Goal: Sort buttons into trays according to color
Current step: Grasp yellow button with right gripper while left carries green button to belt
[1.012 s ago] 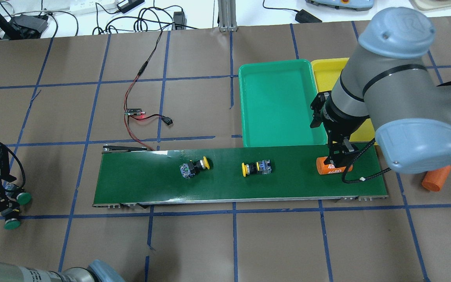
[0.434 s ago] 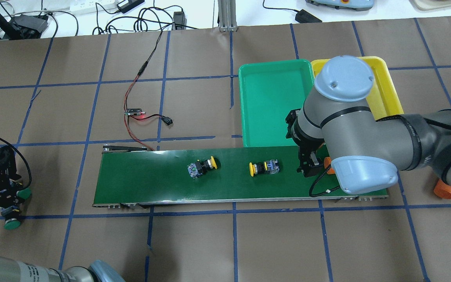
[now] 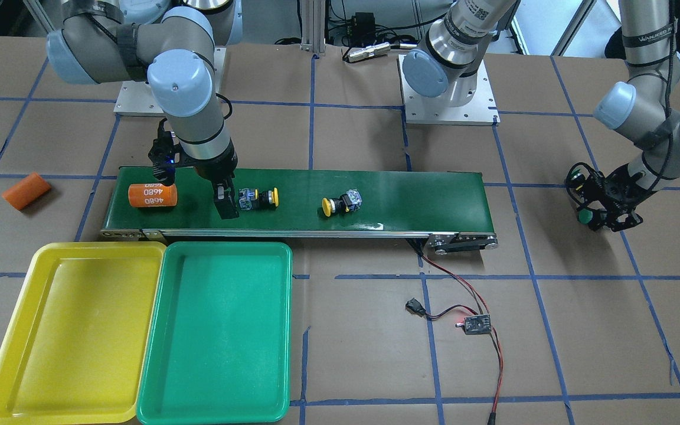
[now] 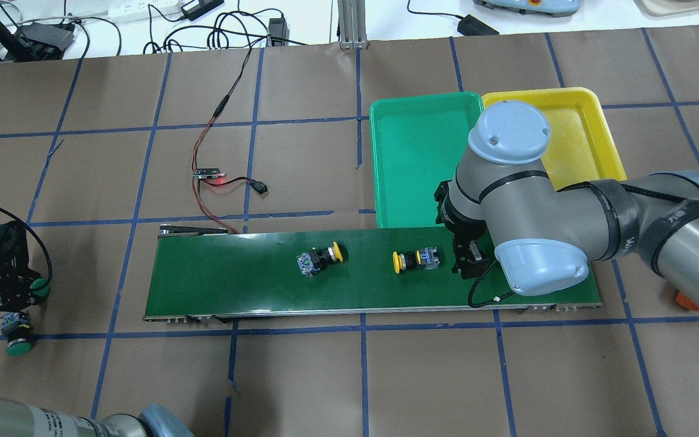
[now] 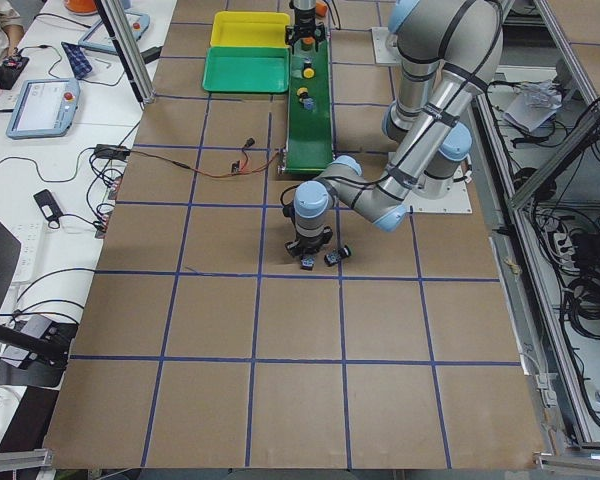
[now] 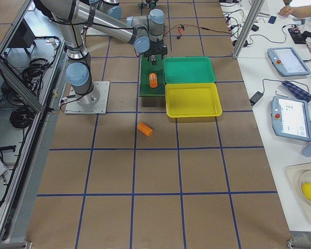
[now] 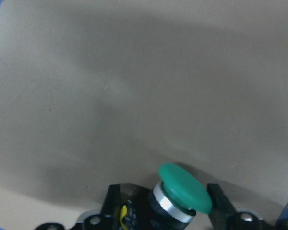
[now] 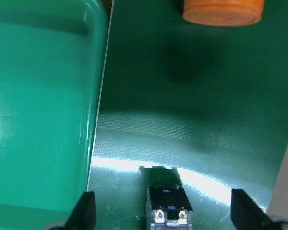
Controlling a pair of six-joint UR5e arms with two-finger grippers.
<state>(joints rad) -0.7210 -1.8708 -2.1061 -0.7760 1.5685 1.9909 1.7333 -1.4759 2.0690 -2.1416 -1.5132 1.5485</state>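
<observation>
Two yellow buttons lie on their sides on the conveyor belt (image 4: 234, 285), one mid-belt (image 4: 320, 258) and one further right (image 4: 415, 260). My right gripper (image 4: 468, 264) hangs open low over the belt, just right of that second button. In the right wrist view its dark body (image 8: 168, 211) sits between the spread fingers (image 8: 86, 211), untouched. My left gripper (image 4: 13, 291) at the far left is closing on a green button (image 7: 185, 189). The other green button (image 4: 16, 343) lies on the table below it. The green tray (image 4: 422, 158) and yellow tray (image 4: 592, 139) stand side by side behind the belt.
An orange cylinder marked 4680 (image 3: 151, 195) lies on the belt's end beside my right arm, hidden under the arm in the overhead view. A second orange cylinder (image 3: 26, 190) lies on the table off that end. A small circuit board with wires (image 4: 210, 173) lies behind the belt.
My right arm moved left along the belt, from over the orange cylinder to beside the yellow button. Both yellow buttons drifted right. My left gripper moved slightly and began closing on the upper green button.
</observation>
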